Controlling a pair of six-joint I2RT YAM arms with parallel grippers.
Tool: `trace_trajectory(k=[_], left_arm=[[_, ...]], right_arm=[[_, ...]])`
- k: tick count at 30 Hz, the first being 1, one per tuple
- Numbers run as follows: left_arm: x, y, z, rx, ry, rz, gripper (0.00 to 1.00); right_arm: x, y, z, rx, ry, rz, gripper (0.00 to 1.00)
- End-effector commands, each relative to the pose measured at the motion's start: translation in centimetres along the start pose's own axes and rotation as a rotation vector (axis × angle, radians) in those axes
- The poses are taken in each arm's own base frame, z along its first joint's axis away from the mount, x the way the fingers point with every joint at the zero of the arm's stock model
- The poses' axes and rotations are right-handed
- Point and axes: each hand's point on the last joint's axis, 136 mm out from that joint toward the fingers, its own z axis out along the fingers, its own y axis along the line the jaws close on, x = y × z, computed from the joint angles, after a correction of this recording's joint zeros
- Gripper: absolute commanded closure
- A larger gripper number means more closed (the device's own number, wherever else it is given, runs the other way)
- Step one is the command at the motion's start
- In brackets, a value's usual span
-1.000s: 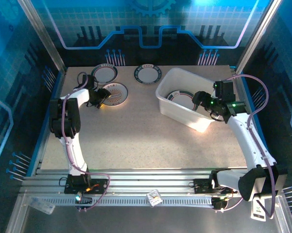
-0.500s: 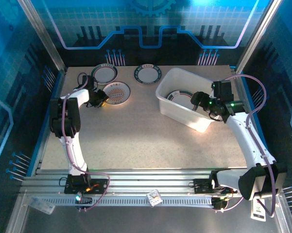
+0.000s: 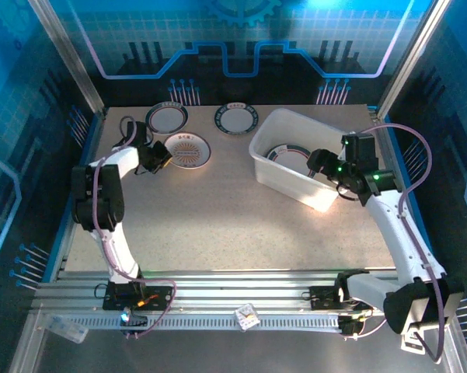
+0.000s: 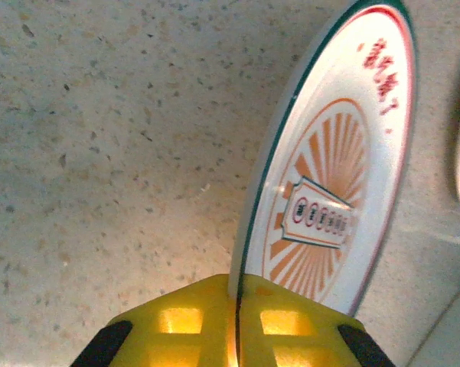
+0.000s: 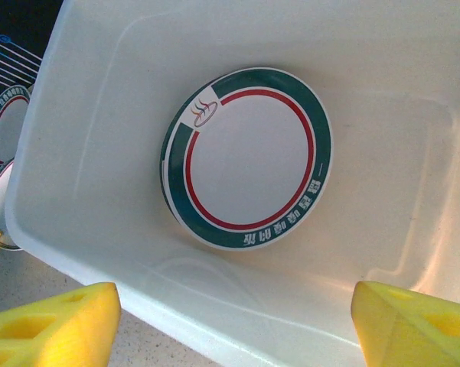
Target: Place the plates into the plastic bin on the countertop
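On the speckled countertop (image 3: pixel 217 210), at the back left, the sunburst plate (image 3: pixel 188 150) was gripped by the left gripper (image 3: pixel 162 158). Seen from the left wrist, the plate's thin edge was pinched tight between the yellow pads (image 4: pixel 180 321). Whether the plate was lifted off the top could not be told. Behind it, a dark-rimmed plate (image 3: pixel 167 118) and a second dark-rimmed plate (image 3: pixel 236 118) were laid flat near the back edge, a little apart from each other. Over on the right, the plastic bin (image 3: pixel 311 194) was set at a slant on the countertop. One green-rimmed plate (image 5: pixel 249 157) was laid flat on its floor, close to one wall. The right gripper (image 3: pixel 320 162) was hung over the bin's near side. Its yellow fingers (image 5: pixel 50 321) were spread wide, and nothing was held between them.
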Motion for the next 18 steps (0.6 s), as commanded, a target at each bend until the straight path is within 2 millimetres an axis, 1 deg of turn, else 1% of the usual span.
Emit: trace_trajectory(k=[1, 9, 18], left_arm=[[0.9, -0.7, -2.0, 0.032, 0.000, 0.017, 0.91], [3.1, -1.9, -5.9, 0.098, -0.011, 0.034, 0.96], [6.2, -4.4, -10.5, 0.211, -0.009, 0.091, 0.99]], right_arm=[[0.2, 0.4, -0.7, -0.024, -0.022, -0.009, 0.20], [0.8, 0.8, -1.4, -0.071, -0.036, -0.002, 0.20], [1.2, 2.0, -1.8, -0.147, -0.025, -0.006, 0.20]])
